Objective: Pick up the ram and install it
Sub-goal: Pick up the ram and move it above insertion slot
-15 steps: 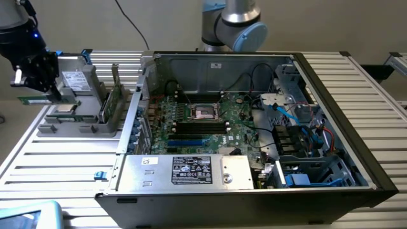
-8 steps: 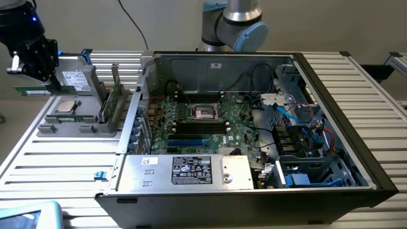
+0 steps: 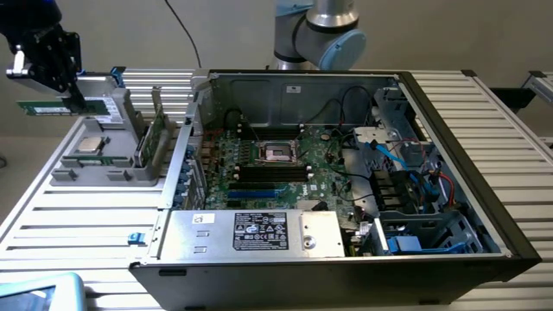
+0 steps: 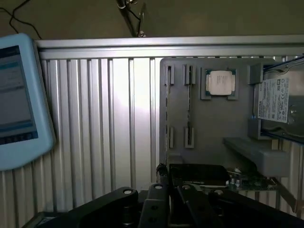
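Your gripper [image 4: 173, 192] sits closest to the lens, dark fingers [image 4: 156, 202] pinched narrow around the middle of the ram [image 3: 48, 107]. You can see the green stick hanging level above the grey parts holder [image 3: 112, 175], at the exterior view's left, well apart from the open computer case [image 3: 302, 278] and its black memory slots [image 3: 272, 172].

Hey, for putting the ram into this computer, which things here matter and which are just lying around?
For the job:
- ram, held in the gripper
- black memory slots on the motherboard

Just lying about:
- processor chip in the grey holder
- hard drive
- tablet
- power supply
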{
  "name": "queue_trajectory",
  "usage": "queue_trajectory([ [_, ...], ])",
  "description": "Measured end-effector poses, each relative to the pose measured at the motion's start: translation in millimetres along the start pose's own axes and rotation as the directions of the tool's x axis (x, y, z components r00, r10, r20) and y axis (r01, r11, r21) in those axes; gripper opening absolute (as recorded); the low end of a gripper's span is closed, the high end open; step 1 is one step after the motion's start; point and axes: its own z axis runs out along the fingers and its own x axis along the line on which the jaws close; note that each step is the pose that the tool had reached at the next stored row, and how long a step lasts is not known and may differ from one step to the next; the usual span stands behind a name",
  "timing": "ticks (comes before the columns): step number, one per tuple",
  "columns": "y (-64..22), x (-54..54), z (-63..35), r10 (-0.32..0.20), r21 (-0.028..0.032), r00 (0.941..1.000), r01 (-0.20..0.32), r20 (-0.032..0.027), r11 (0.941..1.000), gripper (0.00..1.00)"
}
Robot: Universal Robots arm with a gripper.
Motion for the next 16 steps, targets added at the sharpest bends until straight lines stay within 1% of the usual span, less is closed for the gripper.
queue_trajectory([
  [3,-11.2,1.7,-12.4,0.000,-0.0021,1.0000,0.000,0.0001,1.0000,0.14],
  [9,-36.6,5.4,-37.0,0.000,-0.0062,1.0000,0.000,0.0001,1.0000,0.14],
  [12,-50.0,6.2,-44.5,0.000,-0.0078,1.0000,0.000,-0.0001,1.0000,0.14],
  [16,-68.2,6.6,-49.1,0.000,-0.0086,1.0000,0.000,0.0000,1.0000,0.14],
])
